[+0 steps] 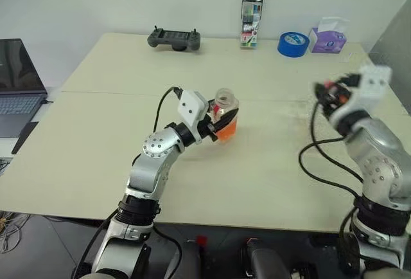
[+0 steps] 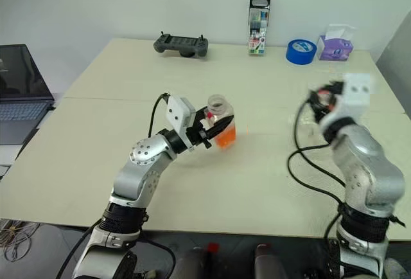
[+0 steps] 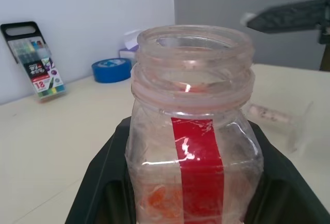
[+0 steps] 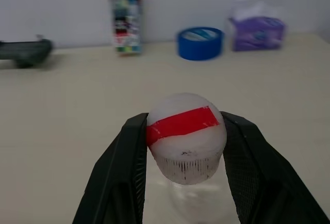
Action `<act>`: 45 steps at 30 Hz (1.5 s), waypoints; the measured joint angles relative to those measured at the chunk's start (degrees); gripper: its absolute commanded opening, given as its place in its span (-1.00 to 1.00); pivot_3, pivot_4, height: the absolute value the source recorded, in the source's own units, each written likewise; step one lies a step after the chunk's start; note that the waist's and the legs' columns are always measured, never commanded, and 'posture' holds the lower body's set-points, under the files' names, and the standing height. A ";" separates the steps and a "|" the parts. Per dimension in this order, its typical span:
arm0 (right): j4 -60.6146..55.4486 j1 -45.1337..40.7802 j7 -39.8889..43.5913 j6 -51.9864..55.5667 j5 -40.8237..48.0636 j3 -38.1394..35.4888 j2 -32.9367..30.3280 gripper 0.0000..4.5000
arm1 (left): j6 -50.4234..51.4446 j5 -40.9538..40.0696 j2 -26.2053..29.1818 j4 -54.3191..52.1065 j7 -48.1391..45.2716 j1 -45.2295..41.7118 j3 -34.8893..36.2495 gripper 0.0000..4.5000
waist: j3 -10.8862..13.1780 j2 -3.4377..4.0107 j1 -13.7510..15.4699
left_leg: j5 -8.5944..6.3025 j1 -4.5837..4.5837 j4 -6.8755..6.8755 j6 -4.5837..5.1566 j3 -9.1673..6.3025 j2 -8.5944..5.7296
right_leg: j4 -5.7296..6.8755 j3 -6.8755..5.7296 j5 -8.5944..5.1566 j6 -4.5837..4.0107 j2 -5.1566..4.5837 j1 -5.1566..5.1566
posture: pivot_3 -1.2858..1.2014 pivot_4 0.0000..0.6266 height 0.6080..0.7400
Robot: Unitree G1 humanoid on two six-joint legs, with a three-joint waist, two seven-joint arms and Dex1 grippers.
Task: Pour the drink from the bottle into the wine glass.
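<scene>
We find the bottle (image 1: pixel 225 117) clamped in the left gripper (image 1: pixel 215 126), raised above the middle of the tabletop (image 1: pixel 96 131). Its neck is uncapped. In the head views it stands close to upright, long axis vertical, mouth upward, with a slight lean we cannot fix with confidence. The drink (image 1: pixel 227 129) fills only the lower part. In the left wrist view the black fingers (image 3: pixel 100 182) flank the lower body of the bottle, and the base is cut off by the picture's edge, so we cannot read the full level of the liquid. A red strip runs lengthwise down the facing side.

The right gripper (image 4: pixel 185 146) is closed on the white cap (image 4: pixel 186 137), which bears a red band; one finger presses each side. In the head views that gripper is blurred, held above the right part of the tabletop, well apart from the bottle.

The wine glass is hard to make out: a faint clear shape (image 3: pixel 281 118) shows on the tabletop beyond the bottle, and we cannot tell its attitude.

Along the far edge we note a controller (image 1: pixel 173 38), a marker pack (image 1: pixel 252 18), a blue tape roll (image 1: pixel 293 44) and a tissue box (image 1: pixel 328 37). A laptop (image 1: pixel 19 86), partly cut off, sits beside the tabletop at the left.
</scene>
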 measured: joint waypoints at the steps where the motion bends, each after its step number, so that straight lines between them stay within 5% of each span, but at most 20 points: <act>1: -0.12 2.06 -1.20 -0.01 -1.14 -0.77 0.02 -0.23 | 0.10 -0.14 -0.17 0.00 -0.03 -0.04 -0.01 -0.13 | -0.01 0.00 -0.08 | 0.00 0.02 -0.02 0.00 -0.01 0.05 | -0.02 -0.01 0.00 0.00 0.03 0.01 | 0.03 -0.52 1.00; 6: 2.13 9.87 -5.12 0.59 -5.36 -1.01 2.40 -0.23 | 0.49 -0.53 -0.76 0.01 -0.24 -0.69 -0.48 -0.13 | 0.00 0.01 -1.08 | 0.00 0.17 0.04 0.01 0.05 0.09 | 0.37 0.06 -0.01 0.01 0.11 -0.01 | 0.03 -0.52 1.00; 14: 5.80 10.51 -4.79 2.85 -5.78 0.08 4.39 1.00 | 0.74 -0.72 -0.35 0.04 -1.05 -1.20 -0.39 -0.14 | -0.01 0.02 -1.56 | 0.03 0.38 0.00 0.07 0.03 0.08 | 0.43 0.00 -0.04 0.02 0.19 0.19 | 0.03 -0.52 1.00; 26: 2.10 10.48 -2.61 6.40 -6.76 1.01 0.04 1.00 | 0.26 -0.44 -0.20 2.22 -0.18 -2.87 0.01 -0.14 | -0.01 0.01 -1.54 | 0.03 0.37 0.01 0.07 -0.03 0.07 | 0.42 0.00 -0.04 0.03 0.17 0.19 | 0.03 -0.52 1.00; 32: -3.15 -1.65 -0.55 6.75 -7.00 2.54 -4.72 1.00 | 0.16 1.00 0.89 7.61 2.76 -4.68 2.19 -0.14 | 0.00 0.02 -1.85 | 0.03 0.39 0.00 0.07 -0.01 0.08 | 0.45 0.02 -0.04 0.03 0.23 0.14 | 0.03 -0.52 1.00; 35: -6.62 -11.00 9.30 9.04 -0.20 11.35 -6.85 1.00 | 0.44 4.02 2.72 14.10 8.29 -7.74 4.38 -0.14 | -0.01 0.01 -2.22 | 0.02 0.43 -0.04 0.08 -0.15 0.09 | 0.45 -0.17 -0.04 0.03 0.38 0.16 | 0.03 -0.52 1.00; 39: -7.64 -12.33 21.29 8.86 6.44 24.46 -6.34 1.00 | 0.39 6.26 5.23 20.55 14.45 -10.00 8.92 -0.14 | -0.01 -0.05 -1.90 | 0.03 0.07 -0.04 0.08 -0.34 0.23 | 0.41 -0.37 -0.06 0.02 0.36 -0.10 | 0.03 -0.52 1.00; 45: -0.75 -15.81 27.88 5.27 7.25 35.27 -1.48 1.00 | 0.67 6.09 8.57 26.00 19.46 -11.87 15.54 -0.15 | 0.01 -0.12 -1.55 | 0.04 -0.04 0.17 0.05 -0.04 -0.05 | 0.45 -0.05 0.00 0.08 -0.04 -0.26 | 0.03 -0.52 1.00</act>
